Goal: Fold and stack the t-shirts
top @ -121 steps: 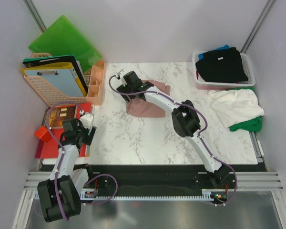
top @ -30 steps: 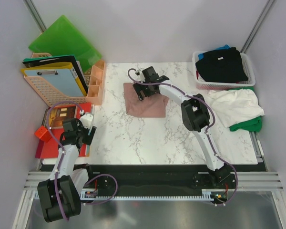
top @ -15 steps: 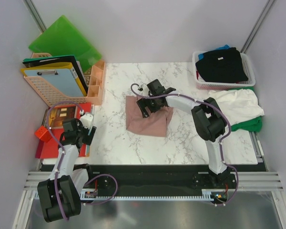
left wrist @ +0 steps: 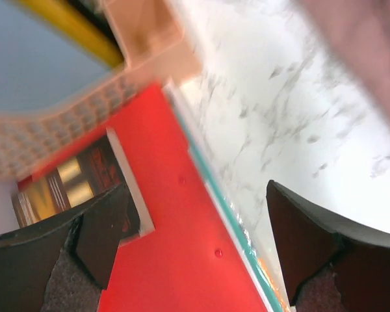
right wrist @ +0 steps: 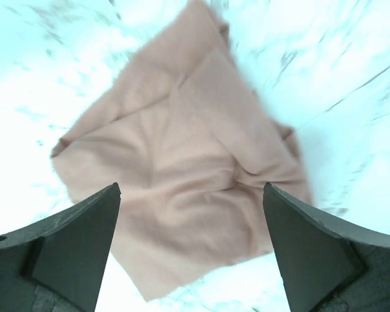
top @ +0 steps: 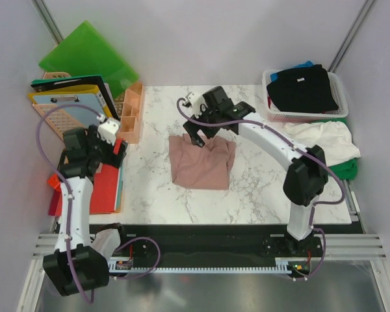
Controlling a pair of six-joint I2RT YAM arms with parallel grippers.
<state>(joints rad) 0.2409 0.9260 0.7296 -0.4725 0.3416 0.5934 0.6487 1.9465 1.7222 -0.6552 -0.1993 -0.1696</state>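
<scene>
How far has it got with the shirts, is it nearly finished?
Barely started. Done: the pink t-shirt lies roughly folded on the marble table. In hand: nothing; the right end effector hangs open over that shirt, and the left end effector is open over the red folder. Left: the white t-shirt and green t-shirt heaped at the table's right edge, plus the black t-shirt in the basket. No stack yet.

Overhead view looks down from above the near side over the whole tabletop point(top: 156, 188); left wrist, close and tilted, sees its left edge; right wrist looks down on the pink shirt point(right wrist: 195, 188), shared overhead.
</scene>
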